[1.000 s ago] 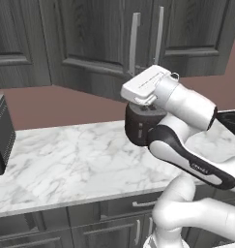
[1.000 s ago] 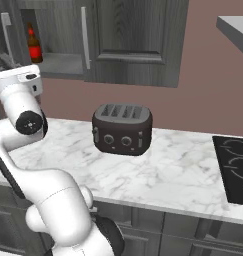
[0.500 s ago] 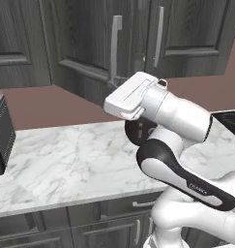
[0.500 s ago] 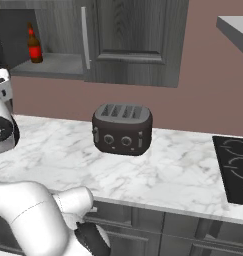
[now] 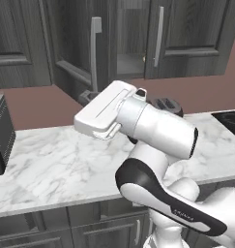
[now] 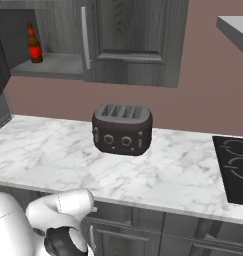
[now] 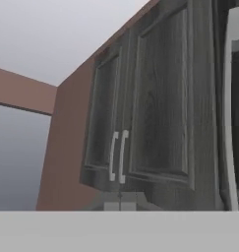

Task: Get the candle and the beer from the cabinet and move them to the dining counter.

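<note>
Standing alone on open cabinet (image 6: pixel 133 45) shelf – one beer (image 6: pixel 34 45); one toaster (image 6: pixel 122 129) below – claw pinched together, empty.

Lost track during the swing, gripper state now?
Gripper: shut, nothing held; the beer stands in the open cabinet.

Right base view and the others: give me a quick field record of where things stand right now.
cabinet: door open, shelf exposed
beer: upright on the shelf, far left
candle: not made out
toaster: on the marble wall counter
stovetop: at the counter's right end
arm: raised over the counter, hand turned toward the cabinets
pincer: shut, holding nothing
hand view: closed cabinet doors with silver handles
</note>
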### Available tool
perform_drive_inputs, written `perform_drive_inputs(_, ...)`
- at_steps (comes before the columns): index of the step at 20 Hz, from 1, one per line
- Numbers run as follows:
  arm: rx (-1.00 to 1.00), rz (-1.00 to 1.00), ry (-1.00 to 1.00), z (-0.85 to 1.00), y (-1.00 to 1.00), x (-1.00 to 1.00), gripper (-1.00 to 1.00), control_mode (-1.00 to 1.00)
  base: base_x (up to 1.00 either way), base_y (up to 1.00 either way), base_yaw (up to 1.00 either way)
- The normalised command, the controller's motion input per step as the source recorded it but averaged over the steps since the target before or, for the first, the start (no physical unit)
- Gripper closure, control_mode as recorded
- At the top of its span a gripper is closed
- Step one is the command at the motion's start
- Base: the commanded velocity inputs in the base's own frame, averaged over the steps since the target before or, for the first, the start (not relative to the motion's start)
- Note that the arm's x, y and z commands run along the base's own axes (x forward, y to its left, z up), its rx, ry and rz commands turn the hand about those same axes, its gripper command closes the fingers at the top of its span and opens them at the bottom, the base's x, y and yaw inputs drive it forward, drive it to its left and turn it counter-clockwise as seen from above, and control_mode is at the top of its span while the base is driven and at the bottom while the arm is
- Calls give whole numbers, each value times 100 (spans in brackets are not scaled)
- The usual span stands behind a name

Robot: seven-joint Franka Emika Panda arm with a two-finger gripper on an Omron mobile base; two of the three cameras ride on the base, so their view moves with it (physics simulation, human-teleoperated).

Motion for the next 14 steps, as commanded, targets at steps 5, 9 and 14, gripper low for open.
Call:
perform_drive_inputs(5,-1,1,0,1,27,-21,100,-100,0,0,0)
perform_drive_inputs(9,0,0,-1,1,-21,-25,100,-100,0,0,0)
perform_drive_inputs(14,0,0,0,4,-89,-34,100,-100,0,0,0)
